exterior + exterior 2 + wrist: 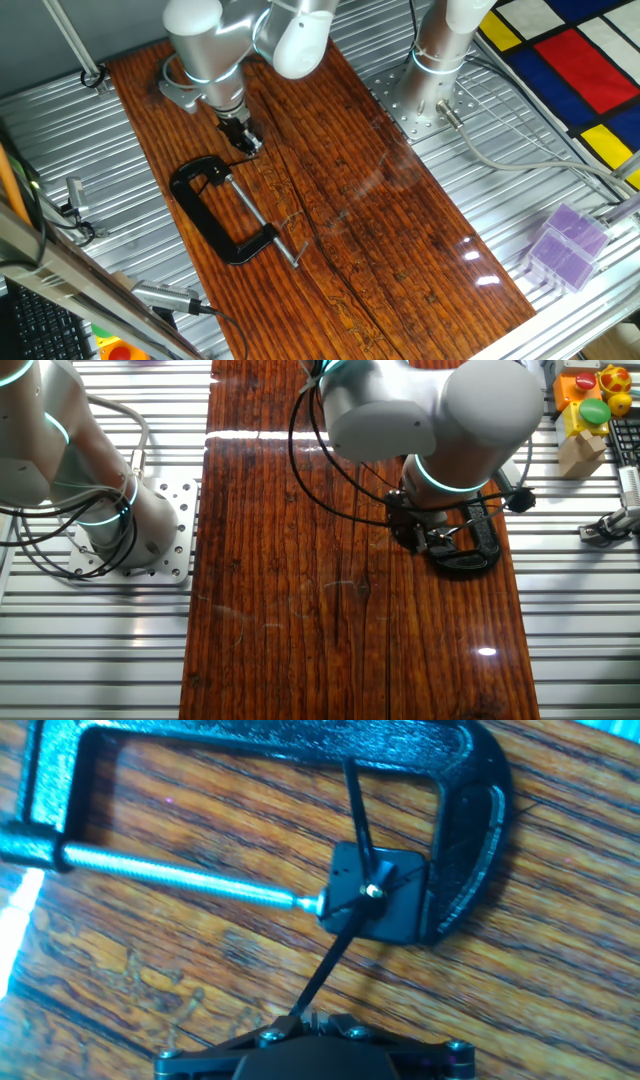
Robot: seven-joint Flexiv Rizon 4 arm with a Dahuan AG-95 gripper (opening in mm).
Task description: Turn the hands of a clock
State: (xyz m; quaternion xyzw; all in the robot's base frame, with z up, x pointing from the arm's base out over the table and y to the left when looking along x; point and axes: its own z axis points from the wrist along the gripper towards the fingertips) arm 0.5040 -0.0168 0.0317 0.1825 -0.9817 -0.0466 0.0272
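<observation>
A small black square clock movement [375, 892] is held in the jaw of a black C-clamp [470, 820], pressed by its silver screw [180, 875]. One thin black hand [358, 805] points up from the brass hub. The other, longer hand [330, 960] runs down-left to my gripper [308, 1016], whose jaws are closed on its tip. In one fixed view the gripper [245, 143] is low over the far end of the clamp [195, 205]. In the other fixed view the arm hides part of the clamp [470, 560], and the clock is hard to make out.
The clamp lies on a dark wooden board [380, 220] set on a ribbed metal table. A purple box [565, 245] stands at the right edge. A second arm's base [110, 530] is at the left. Coloured blocks [590, 400] sit at the far right.
</observation>
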